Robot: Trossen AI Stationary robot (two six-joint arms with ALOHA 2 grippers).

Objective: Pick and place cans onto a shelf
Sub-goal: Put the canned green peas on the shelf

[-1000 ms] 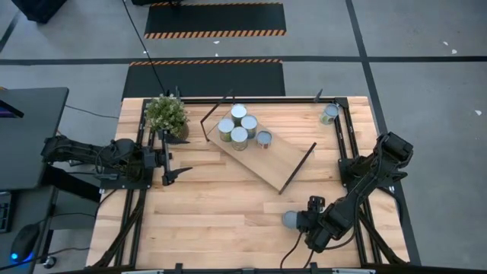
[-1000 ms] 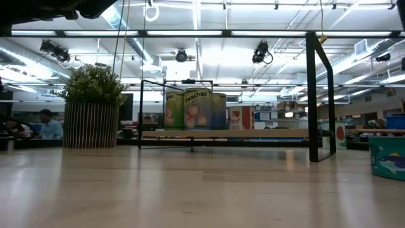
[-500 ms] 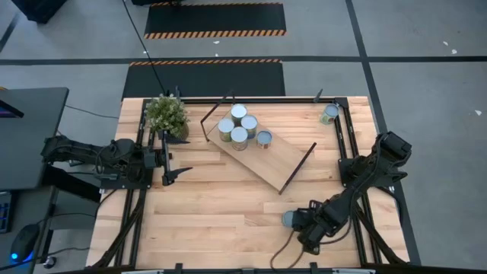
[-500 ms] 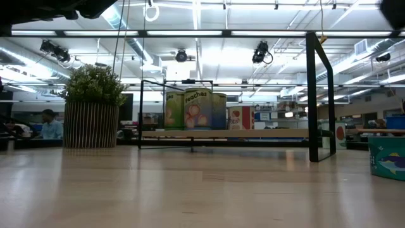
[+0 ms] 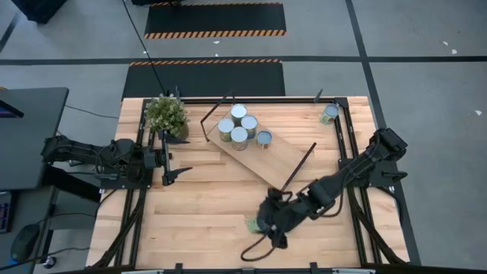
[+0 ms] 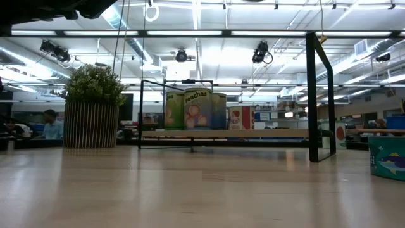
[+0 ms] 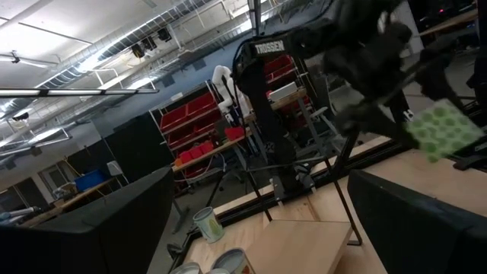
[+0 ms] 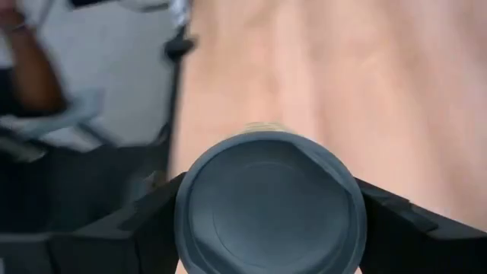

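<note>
Cans: four stand clustered [image 5: 238, 127] on the upper-left end of the shelf in the high view, with a fifth [image 5: 264, 138] just beside them to the right, also on the board.
Held can: a green-sided can [image 5: 252, 224] shows at the tip of the right arm, lower centre of the high view; in the right wrist view its grey round top [image 8: 270, 204] fills the frame between the two dark fingers.
Stray can: one can [image 5: 329, 114] stands on the counter at the upper right of the high view, beside the black frame rail, apart from the shelf.
Shelf: the long light-wood shelf [image 5: 285, 156] lies diagonally across the counter's upper middle, black end frames at both ends; the low view shows it at mid-frame with labelled cans on top.
Right gripper: the right gripper [image 5: 262, 223] reaches toward the lower centre of the high view, fingers closed against both sides of the held can.
Left gripper: the left gripper [image 5: 181, 156] waits at the left of the counter, fingers spread wide, nothing between them.
Potted plant: a leafy potted plant [image 5: 167, 116] stands at the counter's upper left, near the shelf's end.
Counter: the wooden counter [image 5: 198, 205] is bare around the held can.
</note>
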